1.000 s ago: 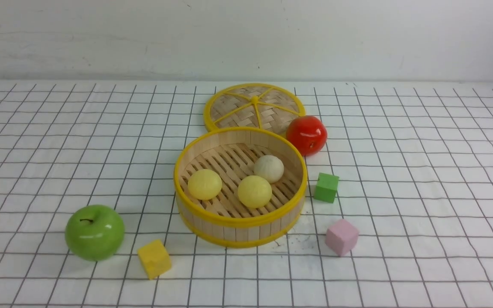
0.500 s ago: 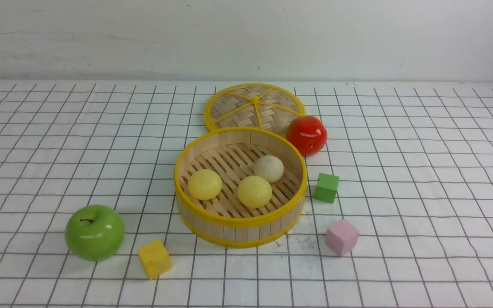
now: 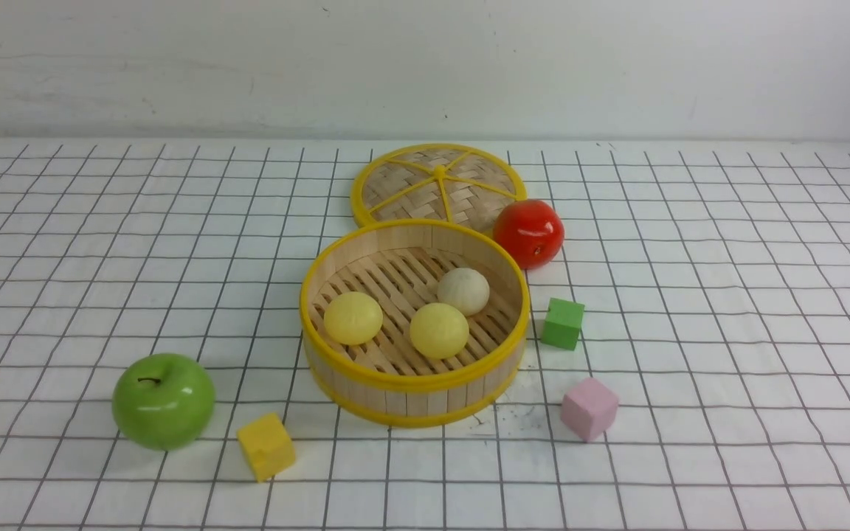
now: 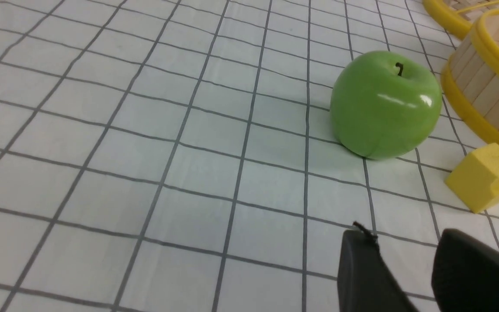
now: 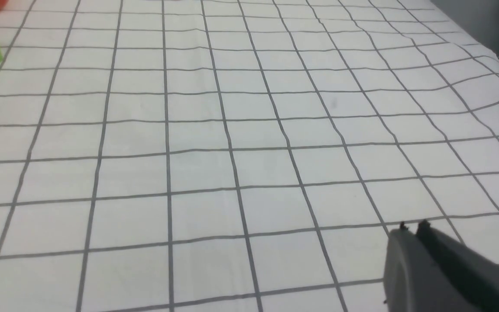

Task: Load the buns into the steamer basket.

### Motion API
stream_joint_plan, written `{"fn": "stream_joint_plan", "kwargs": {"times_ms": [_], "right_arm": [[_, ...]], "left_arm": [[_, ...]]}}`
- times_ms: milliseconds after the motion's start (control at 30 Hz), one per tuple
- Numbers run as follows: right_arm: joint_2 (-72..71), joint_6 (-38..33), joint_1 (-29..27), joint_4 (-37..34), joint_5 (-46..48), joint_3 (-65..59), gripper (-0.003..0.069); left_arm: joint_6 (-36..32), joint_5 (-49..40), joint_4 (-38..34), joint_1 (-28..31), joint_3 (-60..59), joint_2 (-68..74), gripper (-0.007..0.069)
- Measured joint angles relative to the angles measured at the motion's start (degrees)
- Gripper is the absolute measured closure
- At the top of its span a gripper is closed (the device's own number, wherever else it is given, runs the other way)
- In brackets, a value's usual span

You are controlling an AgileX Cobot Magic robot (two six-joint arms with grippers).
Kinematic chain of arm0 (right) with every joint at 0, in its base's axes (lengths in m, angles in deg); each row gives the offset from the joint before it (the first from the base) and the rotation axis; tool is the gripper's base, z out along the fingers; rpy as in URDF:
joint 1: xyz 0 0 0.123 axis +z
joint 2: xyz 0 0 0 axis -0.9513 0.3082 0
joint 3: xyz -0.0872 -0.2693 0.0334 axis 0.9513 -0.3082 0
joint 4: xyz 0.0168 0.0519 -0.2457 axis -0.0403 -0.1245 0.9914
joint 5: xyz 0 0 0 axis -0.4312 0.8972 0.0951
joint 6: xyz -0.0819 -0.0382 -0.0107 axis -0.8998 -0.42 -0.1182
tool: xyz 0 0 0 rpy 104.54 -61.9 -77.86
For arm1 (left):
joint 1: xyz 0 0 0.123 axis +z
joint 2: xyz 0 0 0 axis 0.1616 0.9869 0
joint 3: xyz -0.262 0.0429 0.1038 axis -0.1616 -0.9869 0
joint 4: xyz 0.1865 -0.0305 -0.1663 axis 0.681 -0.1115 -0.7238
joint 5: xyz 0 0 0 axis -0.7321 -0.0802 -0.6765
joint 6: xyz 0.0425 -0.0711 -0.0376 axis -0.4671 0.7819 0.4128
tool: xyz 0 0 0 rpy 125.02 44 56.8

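The steamer basket (image 3: 336, 265), a round wooden tub with yellow rims, stands mid-table. Inside it lie the three buns: a pale yellow one (image 3: 353, 318) at the left, another pale yellow one (image 3: 439, 330) in front, and a cream one (image 3: 463, 290) behind. Neither arm shows in the front view. In the left wrist view my left gripper (image 4: 401, 242) is open and empty above the cloth, short of the green apple (image 4: 386, 104); the basket's wall (image 4: 487, 86) shows at the edge. My right gripper (image 5: 412, 229) is shut on nothing, over bare cloth.
A woven lid (image 3: 438, 184) lies behind the basket, with a red apple (image 3: 529, 233) beside it. The green apple (image 3: 163, 400) and a yellow cube (image 3: 266, 445) sit front left. A green cube (image 3: 563, 323) and a pink cube (image 3: 589, 408) sit to the basket's right.
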Motion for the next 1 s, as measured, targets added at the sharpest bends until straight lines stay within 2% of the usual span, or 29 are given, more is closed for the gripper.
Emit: {"fn": "stream_joint_plan", "kwargs": {"times_ms": [1000], "right_arm": [[0.0,0.0,0.0,0.2,0.0,-0.1,0.0596]], "left_arm": [[0.0,0.3,0.0,-0.7,0.0,0.0,0.0386]]}}
